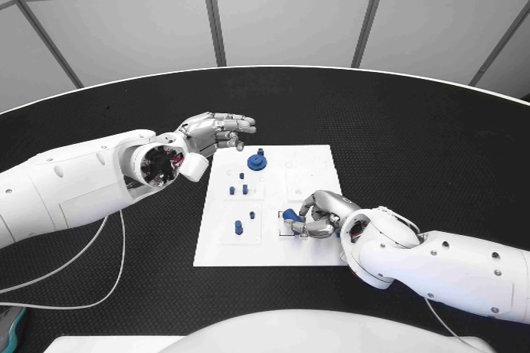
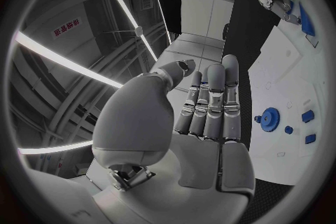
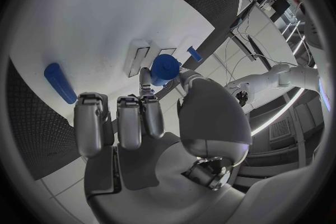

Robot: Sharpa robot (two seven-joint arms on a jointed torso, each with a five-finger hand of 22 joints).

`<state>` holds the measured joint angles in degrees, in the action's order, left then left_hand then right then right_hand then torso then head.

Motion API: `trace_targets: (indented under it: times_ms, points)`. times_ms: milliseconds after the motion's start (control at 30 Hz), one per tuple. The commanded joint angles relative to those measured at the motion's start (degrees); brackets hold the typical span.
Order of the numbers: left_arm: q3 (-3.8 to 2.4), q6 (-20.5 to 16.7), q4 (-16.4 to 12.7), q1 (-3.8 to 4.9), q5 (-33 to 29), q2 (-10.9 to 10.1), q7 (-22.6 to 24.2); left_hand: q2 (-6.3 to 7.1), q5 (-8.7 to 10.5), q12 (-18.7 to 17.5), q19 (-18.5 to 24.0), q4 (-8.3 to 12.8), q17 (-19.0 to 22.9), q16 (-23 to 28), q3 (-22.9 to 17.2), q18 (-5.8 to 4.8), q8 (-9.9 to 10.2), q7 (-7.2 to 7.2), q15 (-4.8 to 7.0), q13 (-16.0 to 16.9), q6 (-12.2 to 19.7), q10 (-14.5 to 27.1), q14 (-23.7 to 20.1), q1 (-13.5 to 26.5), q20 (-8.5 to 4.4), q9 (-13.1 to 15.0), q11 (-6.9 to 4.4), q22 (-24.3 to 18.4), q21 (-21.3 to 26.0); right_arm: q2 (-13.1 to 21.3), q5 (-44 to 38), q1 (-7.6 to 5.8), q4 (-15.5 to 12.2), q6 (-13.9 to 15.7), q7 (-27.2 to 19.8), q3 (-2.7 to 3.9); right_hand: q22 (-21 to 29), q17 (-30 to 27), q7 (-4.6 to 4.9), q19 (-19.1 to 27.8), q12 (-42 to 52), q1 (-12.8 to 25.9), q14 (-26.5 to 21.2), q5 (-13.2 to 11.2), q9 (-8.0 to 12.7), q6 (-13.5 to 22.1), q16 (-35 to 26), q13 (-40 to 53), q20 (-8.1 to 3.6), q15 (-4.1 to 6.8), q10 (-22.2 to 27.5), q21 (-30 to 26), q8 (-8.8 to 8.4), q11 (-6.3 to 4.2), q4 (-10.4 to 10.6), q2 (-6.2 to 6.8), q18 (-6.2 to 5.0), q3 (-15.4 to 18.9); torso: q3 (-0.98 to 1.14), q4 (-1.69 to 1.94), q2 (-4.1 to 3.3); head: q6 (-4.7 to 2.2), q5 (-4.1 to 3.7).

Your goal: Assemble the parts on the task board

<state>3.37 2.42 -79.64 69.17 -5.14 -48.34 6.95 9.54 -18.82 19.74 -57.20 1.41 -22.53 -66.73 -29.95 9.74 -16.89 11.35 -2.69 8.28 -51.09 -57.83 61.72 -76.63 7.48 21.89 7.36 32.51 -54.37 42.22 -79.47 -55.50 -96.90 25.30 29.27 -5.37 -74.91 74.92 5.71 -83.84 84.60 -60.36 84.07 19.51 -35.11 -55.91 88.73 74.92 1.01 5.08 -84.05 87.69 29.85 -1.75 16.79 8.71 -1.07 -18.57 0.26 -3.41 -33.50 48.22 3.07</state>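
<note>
Head view shows the right hand (image 1: 315,217) pinching a blue part (image 1: 289,214) over the task board (image 1: 320,158)'s near half, left hand (image 1: 215,131) released; lower it squarely, I judge.

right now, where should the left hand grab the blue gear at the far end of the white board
Probably by the small knob on top of the blue gear, coming from above with fingertips. The gear lies flat on the white board, so its toothed rim offers little to get under, while the knob stands up clear. The left hand hovers open just beside that end of the board.
</note>
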Motion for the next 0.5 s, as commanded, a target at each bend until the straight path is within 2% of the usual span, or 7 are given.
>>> trace_targets:
  times_ms: [33, 200, 233, 300, 500]
  points:
    - [0.0, 0.0, 0.02, 0.0, 0.0, 0.03, -0.02, -0.53, -0.13, 0.04, 0.36, -0.14, 0.07, 0.06, 0.26, 0.89, -0.2, -0.01, 0.02, -0.1, 0.47, 0.3, -0.48, 0.08, 0.13, -0.03, -0.07, -0.05, 0.28, -0.14, 0.0, 0.0, 0.14, 0.08, 0.05, 0.0, -14.25, 11.96, -3.68, -5.63, 0.09, 0.78, 5.32, 0.05, -0.03, -3.4, 0.12, 10.52, -0.37, 0.47, -2.99, 0.15, 0.22, -0.29, -0.08, -0.07, 0.58, 0.53, 0.03, 0.03, -0.01, 0.07, 0.08]
    - [0.0, -0.05, 0.04, 0.0, 0.0, 0.04, -0.02, -0.61, -0.14, 0.07, 0.36, -0.22, 0.08, 0.06, 0.26, 0.88, -0.21, -0.01, 0.01, -0.1, 0.47, 0.3, -0.48, 0.12, 0.14, -0.03, -0.07, -0.07, 0.31, -0.3, 0.0, -0.01, 0.38, 0.48, 0.16, 0.0, -14.2, 11.93, -3.79, -5.6, -0.02, 2.67, 5.32, -2.42, -0.51, -3.13, 0.1, 10.52, -0.44, 0.54, -2.97, 0.0, 0.75, -0.38, -0.08, -0.15, 0.55, 1.68, 0.01, 0.07, 0.0, 0.27, 0.15]
    - [0.0, -0.07, 0.05, 0.0, 0.0, 0.03, -0.02, -0.61, -0.14, 0.07, 0.36, -0.22, 0.08, 0.06, 0.26, 0.88, -0.21, -0.01, 0.01, -0.1, 0.47, 0.3, -0.48, 0.12, 0.14, -0.03, -0.07, -0.07, 0.31, -0.31, 0.0, -0.01, 0.43, 0.52, 0.18, 0.0, -14.19, 11.93, -3.85, -5.58, -0.2, 3.82, 5.31, -5.55, -0.66, -3.01, 0.09, 10.42, -0.44, 0.6, -2.88, -0.05, 0.9, -0.32, -0.4, -0.49, 0.55, 2.28, 0.01, 0.04, -0.01, 0.3, 0.17]
    - [0.0, -0.09, 0.08, 0.0, 0.0, 0.04, -0.02, -0.61, -0.14, 0.07, 0.36, -0.22, 0.08, 0.06, 0.26, 0.88, -0.21, -0.01, 0.01, -0.1, 0.47, 0.3, -0.48, 0.12, 0.14, -0.03, -0.07, -0.07, 0.31, -0.34, 0.0, -0.02, 0.54, 0.56, 0.22, 0.0, -14.18, 11.88, -3.81, -5.58, -0.32, 4.38, 5.3, -7.32, -0.84, -2.79, 0.07, 10.37, -0.49, 0.57, -2.84, -0.09, 1.08, -0.39, -0.03, -0.45, 0.54, 3.02, 0.03, 0.0, -0.02, 0.3, 0.22]
    - [0.0, -0.01, 0.06, 0.0, 0.0, 0.07, -0.09, -0.64, -0.14, 0.08, 0.36, -0.28, 0.09, 0.05, 0.27, 0.88, -0.22, -0.01, 0.01, -0.11, 0.47, 0.32, -0.48, 0.16, 0.14, -0.03, -0.07, -0.08, 0.32, -0.44, 0.0, -0.03, 0.81, 0.81, 0.08, 0.0, -14.05, 11.62, -3.8, -5.49, -0.8, 6.99, 5.25, -8.25, -1.16, -2.49, -0.05, 10.09, -0.5, 0.57, -2.6, -0.48, 1.42, -0.37, 0.09, -0.67, 0.45, 5.2, 0.04, -0.07, -0.02, 0.41, 0.4]
